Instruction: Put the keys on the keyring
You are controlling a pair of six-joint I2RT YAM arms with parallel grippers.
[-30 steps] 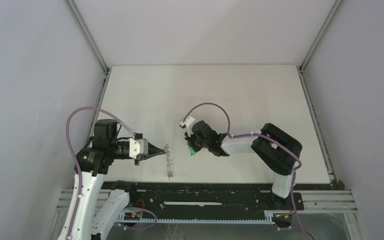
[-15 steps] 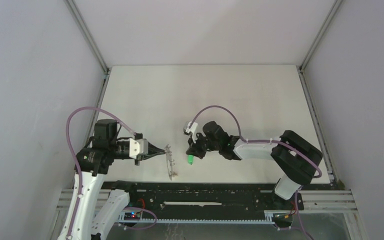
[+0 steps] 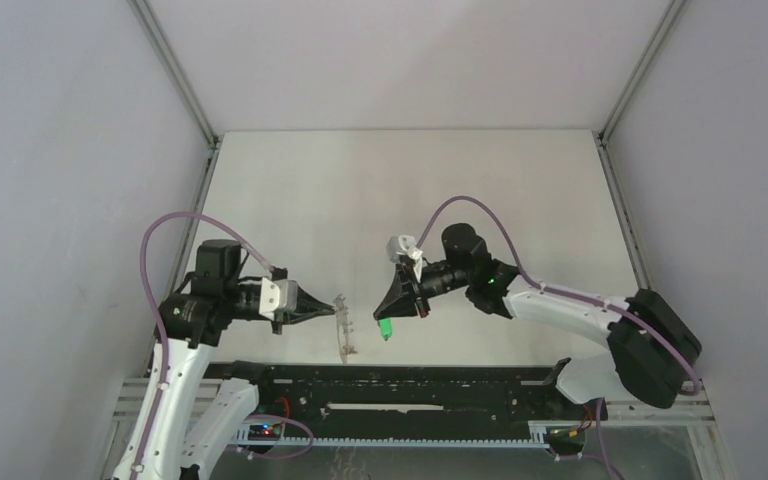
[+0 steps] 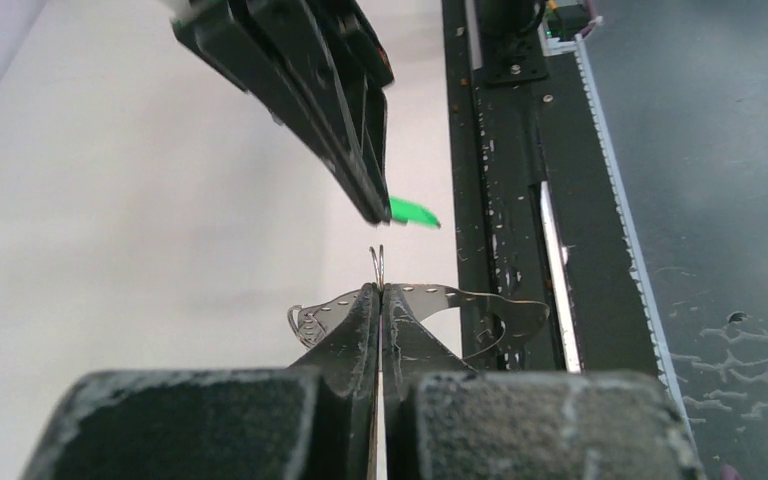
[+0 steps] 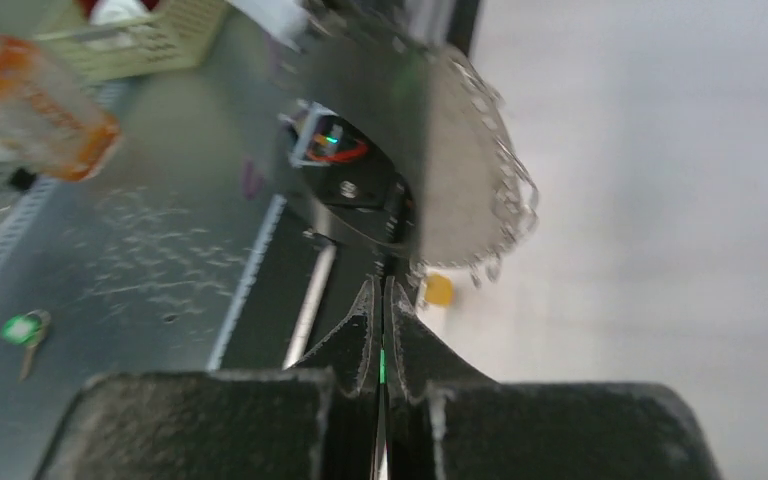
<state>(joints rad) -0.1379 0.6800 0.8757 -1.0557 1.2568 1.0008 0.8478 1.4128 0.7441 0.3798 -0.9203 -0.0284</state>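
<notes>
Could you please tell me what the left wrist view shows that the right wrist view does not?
Only left wrist: the left gripper shut on the keyring rim, and the green key sticking out of the right gripper. Only right wrist: the yellow key head by the blurred keyring. Both: the keyring, and the right gripper shut on the green key, a mere green sliver in the right wrist view.

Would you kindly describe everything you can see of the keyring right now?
The keyring is a large flat grey metal ring, with small holes and wire loops along its rim. The left gripper is shut on its rim, holding it on edge by the near side of the table, edge-on to the top view. A yellow-orange key head shows by its lower end; whether it hangs from a loop is unclear.
</notes>
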